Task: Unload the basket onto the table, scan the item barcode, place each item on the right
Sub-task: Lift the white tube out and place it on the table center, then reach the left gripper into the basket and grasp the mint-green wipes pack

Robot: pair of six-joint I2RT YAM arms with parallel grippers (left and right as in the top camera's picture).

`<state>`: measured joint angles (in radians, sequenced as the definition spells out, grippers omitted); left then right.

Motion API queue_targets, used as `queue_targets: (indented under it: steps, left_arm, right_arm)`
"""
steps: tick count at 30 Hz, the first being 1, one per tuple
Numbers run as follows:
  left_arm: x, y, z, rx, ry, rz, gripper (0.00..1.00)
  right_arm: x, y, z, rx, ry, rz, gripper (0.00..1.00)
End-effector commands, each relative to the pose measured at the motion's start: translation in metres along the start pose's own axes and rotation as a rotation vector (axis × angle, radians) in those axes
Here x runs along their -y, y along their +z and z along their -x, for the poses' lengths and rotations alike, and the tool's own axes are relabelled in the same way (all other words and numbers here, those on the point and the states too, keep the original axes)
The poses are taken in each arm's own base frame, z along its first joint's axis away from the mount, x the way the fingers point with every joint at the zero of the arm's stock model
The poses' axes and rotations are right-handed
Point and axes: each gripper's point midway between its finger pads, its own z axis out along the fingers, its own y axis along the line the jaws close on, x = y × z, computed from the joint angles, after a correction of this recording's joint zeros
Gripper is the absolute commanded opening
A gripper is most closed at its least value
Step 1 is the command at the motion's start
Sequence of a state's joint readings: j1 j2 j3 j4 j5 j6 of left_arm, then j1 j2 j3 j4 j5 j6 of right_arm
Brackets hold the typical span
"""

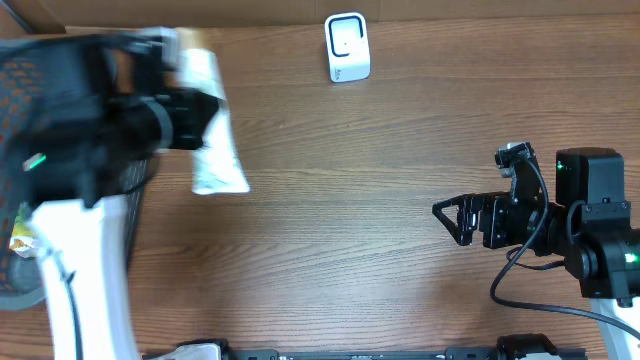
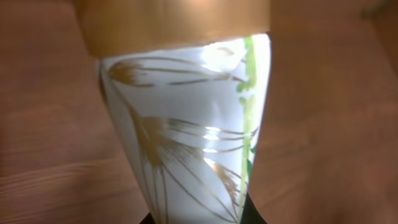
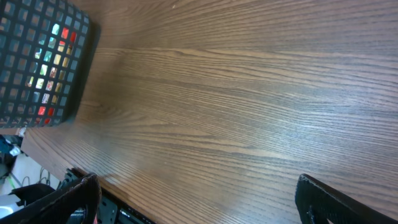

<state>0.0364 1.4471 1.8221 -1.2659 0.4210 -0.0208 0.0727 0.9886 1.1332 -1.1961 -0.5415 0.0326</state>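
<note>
The item, a white pouch (image 1: 216,130) with gold leaf drawings and a gold band, hangs above the table at the left. My left gripper (image 1: 196,118) is shut on its middle. In the left wrist view the pouch (image 2: 186,124) fills the frame, and my left gripper (image 2: 202,219) pinches its middle between dark fingertips (image 2: 252,213). No barcode shows on the visible side. A white scanner (image 1: 347,47) stands at the back centre. My right gripper (image 1: 450,217) rests far right, open and with nothing in it; in its wrist view the right gripper (image 3: 199,205) spans bare wood.
A black mesh basket (image 1: 25,90) with coloured packets sits at the far left, also seen in the right wrist view as a basket (image 3: 40,62). The table's near edge (image 3: 112,202) with dark hardware runs below the right gripper.
</note>
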Motion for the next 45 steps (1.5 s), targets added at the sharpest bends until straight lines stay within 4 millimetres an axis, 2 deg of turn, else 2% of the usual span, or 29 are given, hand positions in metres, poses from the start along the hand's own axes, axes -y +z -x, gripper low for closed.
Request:
queue_targets:
  steps: [1, 6, 9, 12, 16, 18, 20, 23, 26, 29, 32, 33, 36, 38, 40, 42, 45]
  left_arm:
    - [0.007, 0.062, -0.031, -0.167, -0.037, -0.043, 0.04]
    - [0.015, 0.156, -0.09, -0.391, -0.17, -0.042, 0.04]
    - [0.02, 0.2, -0.122, -0.488, -0.222, -0.032, 0.04]
    - [0.028, 0.234, -0.148, -0.558, -0.235, -0.021, 0.04]
    - [0.034, 0.263, -0.175, -0.63, -0.239, 0.014, 0.06]
    - [0.037, 0.27, -0.186, -0.658, -0.228, 0.017, 0.24]
    - [0.038, 0.271, -0.188, -0.665, -0.226, 0.017, 0.4]
    - [0.039, 0.264, -0.177, -0.644, -0.232, 0.008, 0.54]
    - [0.037, 0.244, -0.143, -0.587, -0.241, 0.002, 0.57]
    - [0.034, 0.207, -0.089, -0.48, -0.223, -0.016, 0.57]
    - [0.022, 0.15, -0.027, -0.321, -0.209, -0.003, 0.57]
    - [0.015, 0.125, -0.006, -0.253, -0.205, 0.014, 0.57]
    - [-0.015, 0.049, 0.042, -0.056, -0.214, 0.095, 0.66]
    - [-0.04, 0.004, 0.059, 0.054, -0.249, 0.181, 0.71]
    - [-0.07, -0.037, 0.064, 0.138, -0.297, 0.281, 0.75]
    - [-0.106, -0.073, 0.059, 0.196, -0.372, 0.397, 0.77]
    - [-0.165, -0.112, 0.032, 0.206, -0.524, 0.563, 0.81]
  right_arm:
    - [-0.003, -0.004, 0.005, 0.021, -0.025, -0.005, 1.0]
    - [-0.003, -0.004, 0.005, 0.02, -0.025, -0.005, 1.0]
    - [-0.003, -0.004, 0.005, 0.02, -0.025, -0.005, 1.0]
    - [-0.003, -0.004, 0.005, 0.019, -0.024, -0.006, 1.0]
    - [0.001, -0.004, 0.004, 0.018, -0.022, -0.029, 1.0]
    - [0.001, -0.004, 0.003, 0.014, -0.02, -0.029, 1.0]
    - [0.001, -0.004, 0.003, 0.011, -0.018, -0.029, 1.0]
    - [0.002, -0.004, 0.001, 0.006, -0.015, -0.03, 1.0]
    - [0.002, -0.004, 0.0, 0.0, -0.011, -0.03, 1.0]
    - [0.002, -0.004, -0.001, -0.003, -0.009, -0.031, 1.0]
    - [0.002, -0.004, -0.001, -0.003, -0.009, -0.031, 1.0]
    - [0.002, -0.004, -0.001, -0.003, -0.009, -0.031, 1.0]
    - [0.002, -0.004, -0.001, -0.003, -0.009, -0.031, 1.0]
    - [0.002, -0.004, -0.001, -0.003, -0.009, -0.031, 1.0]
    - [0.002, -0.004, -0.001, -0.002, -0.01, -0.031, 1.0]
    - [0.002, -0.004, -0.001, -0.003, -0.009, -0.031, 1.0]
    - [0.002, -0.004, -0.001, -0.002, -0.01, -0.031, 1.0]
